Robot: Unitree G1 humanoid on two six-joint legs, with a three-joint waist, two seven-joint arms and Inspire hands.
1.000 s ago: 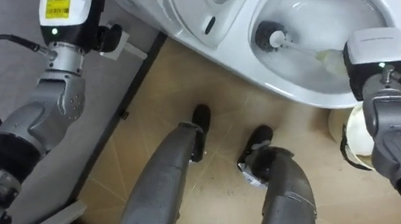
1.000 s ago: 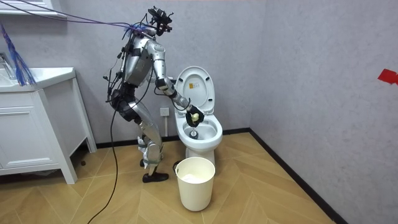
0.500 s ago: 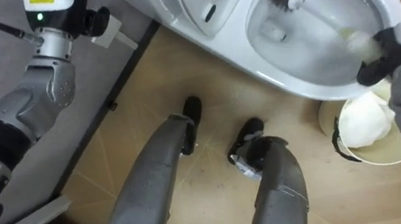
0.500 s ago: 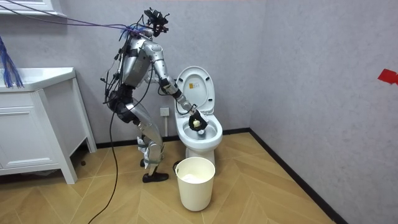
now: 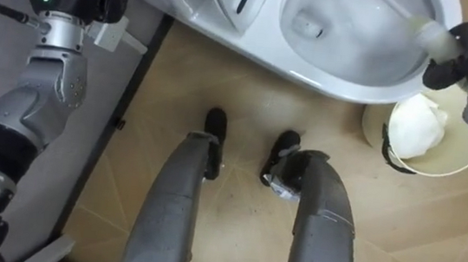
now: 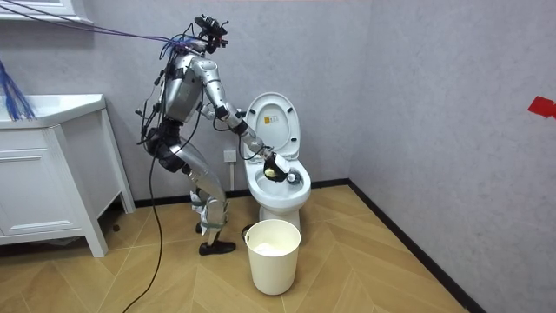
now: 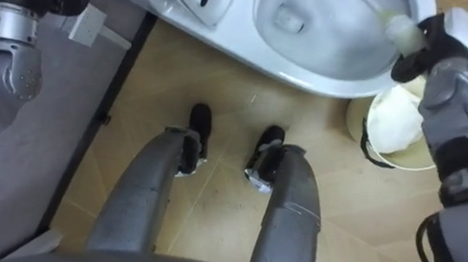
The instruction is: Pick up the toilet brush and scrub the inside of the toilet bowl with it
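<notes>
Left eye view: the right hand (image 5: 452, 60) is curled round the brush (image 5: 425, 32) handle at the right rim of the toilet (image 5: 335, 82). The shaft slants up-left from it into the bowl, so scrubbing strokes should follow that line.

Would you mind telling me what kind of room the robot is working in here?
Most likely a bathroom: a white toilet with its lid raised, a white cabinet, and a bucket beside the toilet.
</notes>
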